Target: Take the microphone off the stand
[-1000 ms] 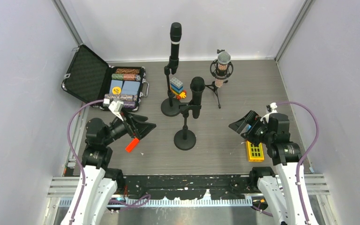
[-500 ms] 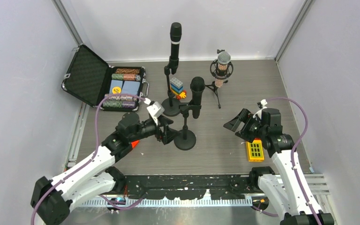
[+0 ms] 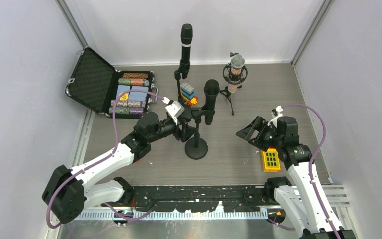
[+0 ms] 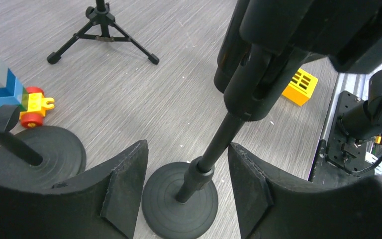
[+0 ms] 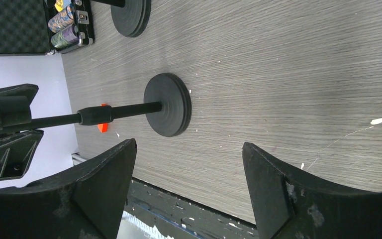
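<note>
Straddling stand pole (image 4: pixel 214 144), left pincer (image 4: pixel 184 157), microphone (image 3: pixel 210 102) above

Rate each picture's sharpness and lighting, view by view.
Top view: even soft light, faint shadows, all sharp. Left wrist: the table is crisp, but the microphone close to the lens is a dark, soft mass. Right wrist: sharp stand, scene turned sideways, fingers nearly black.

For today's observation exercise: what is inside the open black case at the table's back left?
The case holds rows of poker chips and blue boxes. The left arm's cable arcs over the tray, covering part of its contents.
</note>
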Controlling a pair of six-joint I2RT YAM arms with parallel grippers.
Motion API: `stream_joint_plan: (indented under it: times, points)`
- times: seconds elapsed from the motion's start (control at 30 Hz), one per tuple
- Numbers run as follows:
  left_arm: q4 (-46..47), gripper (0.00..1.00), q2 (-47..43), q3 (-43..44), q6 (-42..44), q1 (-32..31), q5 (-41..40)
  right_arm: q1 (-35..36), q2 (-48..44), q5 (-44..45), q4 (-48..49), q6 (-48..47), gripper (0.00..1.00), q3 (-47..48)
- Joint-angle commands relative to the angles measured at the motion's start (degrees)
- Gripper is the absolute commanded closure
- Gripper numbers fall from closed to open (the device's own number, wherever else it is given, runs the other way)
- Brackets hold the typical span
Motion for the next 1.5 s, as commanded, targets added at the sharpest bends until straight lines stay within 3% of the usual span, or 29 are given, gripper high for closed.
stream_joint_plan:
  times: [0.0,0.43,0.83,1.07,1.17,1.3,1.47]
  points:
    - [6.52,0.41,1.33,2.74,0.21,-0.29,2.41,0.26,-0.27,-0.09,0.98,0.40,0.16,0.51]
    - [6.94,0.47,-0.31,0.30,-0.09,-0.29,3.23,0.35,-0.24,0.21,0.14,0.69,0.17,0.55]
    - [12.77,0.61,5.48,1.90,-2.34,-0.29,6.22,1.22,-1.64,-2.73,1.61,1.20,0.22,-0.23]
    - [15.04,0.92,5.45,-0.73,-3.04,-0.33,7.02,3.39,0.01,-5.11,4.27,1.47,0.32,-0.55]
    - [15.38,1.00,5.58,-1.36,-3.31,-0.82,6.99,6.23,1.21,-4.72,6.43,1.42,0.38,-0.79]
    - [16.19,1.00,4.89,-2.70,-3.23,-2.09,4.96,11.55,1.86,-1.40,14.60,0.64,0.48,-2.61]
    - [18.21,1.00,3.80,-4.71,-2.56,-5.25,-1.55,24.80,2.66,9.31,27.18,-3.47,0.53,-5.67]
